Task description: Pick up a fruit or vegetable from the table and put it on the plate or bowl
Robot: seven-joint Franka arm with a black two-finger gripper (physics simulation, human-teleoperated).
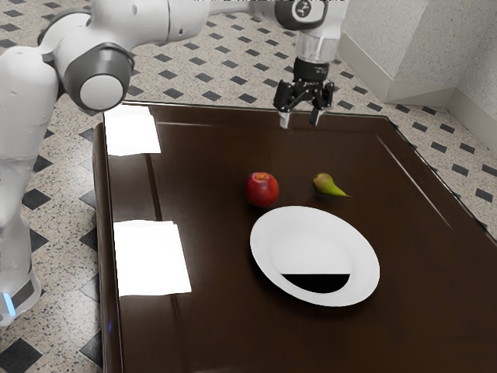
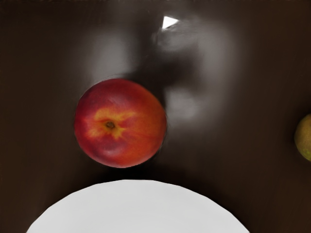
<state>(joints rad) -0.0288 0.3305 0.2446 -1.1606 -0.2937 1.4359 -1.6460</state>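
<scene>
1. Claw (image 1: 301, 119) hangs in the air above the far part of the counter (image 1: 210, 163), pointing straight down. Its fingers are moderately spread and touch none of the objects.
2. Arm (image 1: 101, 66) comes in from the exterior view's upper left. White links, with a grey joint cap near the counter's far left corner.
3. Red fruit (image 1: 262, 189) (image 2: 120, 123) sits on the counter, nearer the camera than the claw and well apart from it. Round, red with a yellow-orange patch around the stem pit. Looks like an apple or nectarine, can't tell which.
4. In the exterior view the red fruit is just beside the far left rim of the plate (image 1: 311, 237). In the wrist view a thin strip of dark counter separates it from the plate (image 2: 141, 208), so they are near but not touching.
5. Pear (image 1: 328, 185) lies on its side on the counter, toward the exterior view's right of the red fruit. Yellow-green with a reddish blush, narrow end pointing right. It sits just beyond the plate's far rim and is apart from the red fruit. In the wrist view a sliver of the pear (image 2: 304, 137) shows at the frame edge.
6. Plate is white, round and flat, and sits at mid-counter. A black half-moon patch (image 1: 314, 282) shows on its near part. No fruit on it.
7. Counter is dark brown and glossy, with two bright white glare patches (image 1: 151, 256) (image 1: 132, 130) along its left side.
8. Floor (image 1: 233, 54) is light tile with black diamonds. A pale wall (image 1: 435, 39) stands at the upper right of the exterior view.
</scene>
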